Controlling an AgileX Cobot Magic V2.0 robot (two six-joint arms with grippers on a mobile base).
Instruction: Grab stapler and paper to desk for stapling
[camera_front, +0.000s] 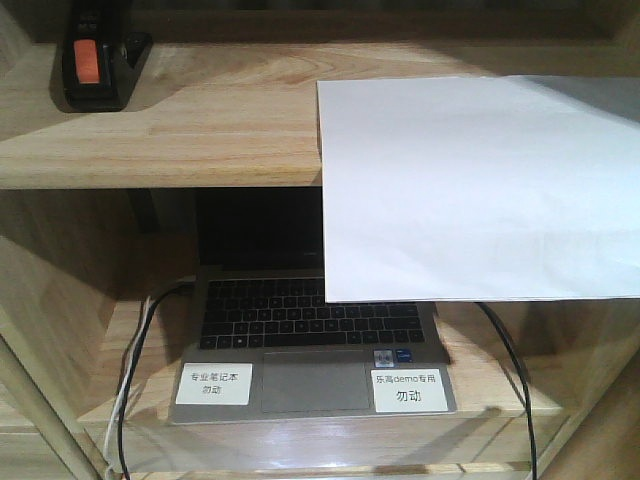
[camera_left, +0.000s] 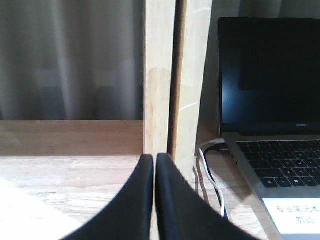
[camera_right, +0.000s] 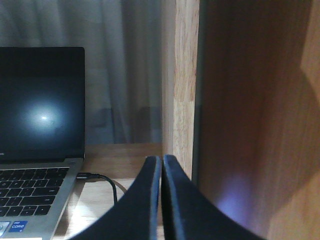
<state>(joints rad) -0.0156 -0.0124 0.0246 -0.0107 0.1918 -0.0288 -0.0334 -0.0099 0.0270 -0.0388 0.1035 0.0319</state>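
Note:
The black stapler (camera_front: 95, 65), with an orange-red patch on top, stands at the far left of the upper shelf board (camera_front: 180, 130) in the front view. The white paper (camera_front: 480, 190) lies on the same board to the right, its front half hanging over the edge and covering part of the laptop below. Neither gripper shows in the front view. My left gripper (camera_left: 155, 157) is shut and empty, facing a wooden upright. My right gripper (camera_right: 162, 159) is shut and empty too, well short of another upright. The desk is out of view.
An open laptop (camera_front: 310, 340) with two white labels (camera_front: 213, 383) sits on the lower shelf. Cables (camera_left: 212, 175) run beside it on both sides. Wooden uprights (camera_left: 160, 75) stand at the back of the shelf, with a side panel (camera_right: 250, 125) to the right. A grey curtain hangs behind.

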